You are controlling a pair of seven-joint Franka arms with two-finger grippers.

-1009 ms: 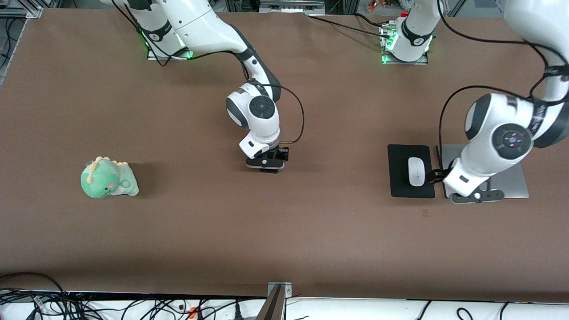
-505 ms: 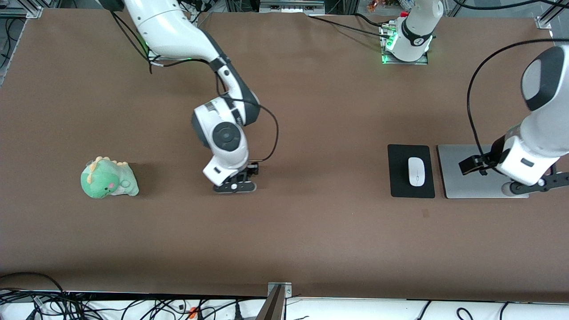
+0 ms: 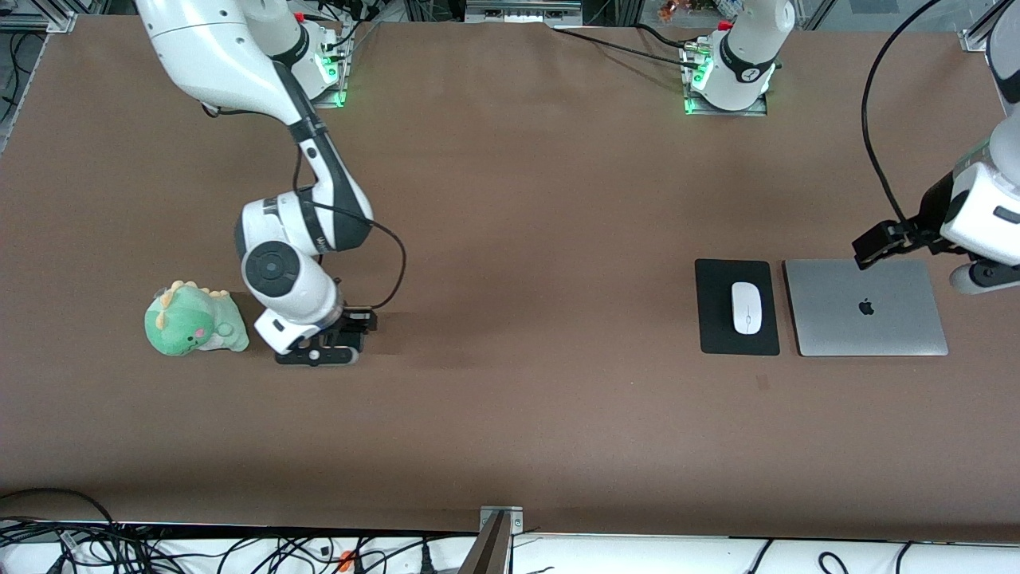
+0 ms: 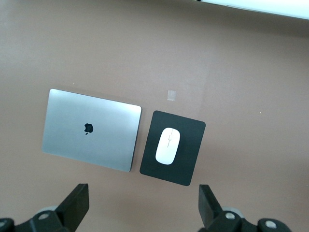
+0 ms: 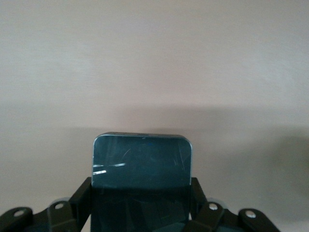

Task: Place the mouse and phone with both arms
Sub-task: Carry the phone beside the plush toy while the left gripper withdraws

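The white mouse point(image 3: 747, 308) lies on a black mouse pad point(image 3: 717, 328); both also show in the left wrist view, the mouse point(image 4: 167, 145) on the pad point(image 4: 188, 169). My left gripper point(image 4: 142, 209) is open and empty, high over the table beside the pad and laptop; in the front view it point(image 3: 978, 277) hangs at the picture's edge. My right gripper point(image 3: 342, 327) is shut on the black phone point(image 5: 141, 162), held low over the table next to a green plush. The phone is hidden under the hand in the front view.
A closed silver laptop point(image 3: 865, 307) lies beside the mouse pad, toward the left arm's end. A green dinosaur plush point(image 3: 194, 320) sits toward the right arm's end, close to my right gripper. Cables run along the table's edge nearest the front camera.
My right arm has carried the phone from the table's middle toward the plush. My left arm has pulled up and away from over the laptop, uncovering it.
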